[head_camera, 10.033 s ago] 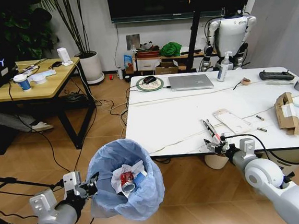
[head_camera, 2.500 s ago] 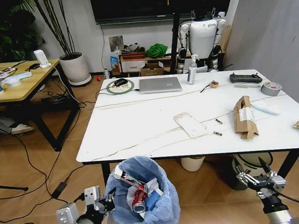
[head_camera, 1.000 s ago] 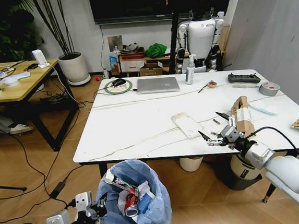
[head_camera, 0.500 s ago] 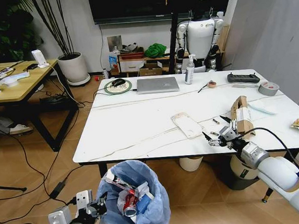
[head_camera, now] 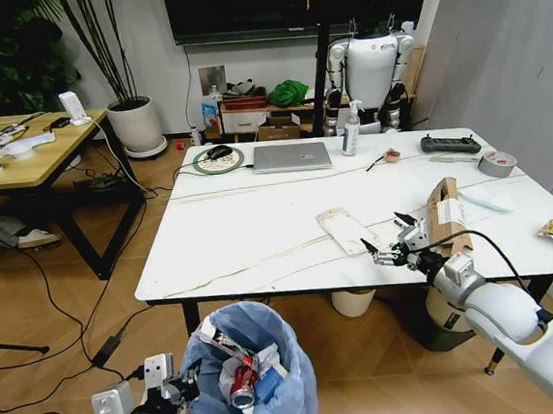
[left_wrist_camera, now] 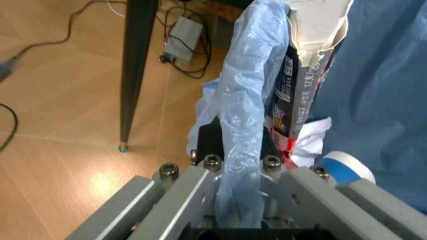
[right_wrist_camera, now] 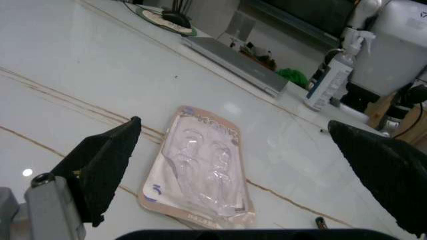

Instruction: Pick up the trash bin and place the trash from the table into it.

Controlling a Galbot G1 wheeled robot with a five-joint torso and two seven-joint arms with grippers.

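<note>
Overhead, white table [head_camera: 259, 228] on wood floor; right claw [head_camera: 388, 246] spread above flat packet [head_camera: 344, 230], left claw [head_camera: 176, 390] clamping trash bin [head_camera: 251, 382] rim.

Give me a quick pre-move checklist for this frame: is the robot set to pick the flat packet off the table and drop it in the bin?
1. Right gripper open: ok, fingers spread wide above the table.
2. Gripper lined up with the flat packet: ok, the right wrist view shows it between the fingers, a little ahead.
3. Packet free of other things: ok, it lies flat and alone; the cardboard box sits apart.
4. Left gripper holding the bin: ok, shut on the blue bag at the rim.
5. Room in the bin: cannot tell, a can and paper already sit inside.
6. Bin under the table edge for the drop: ok, just below the near edge.
</note>
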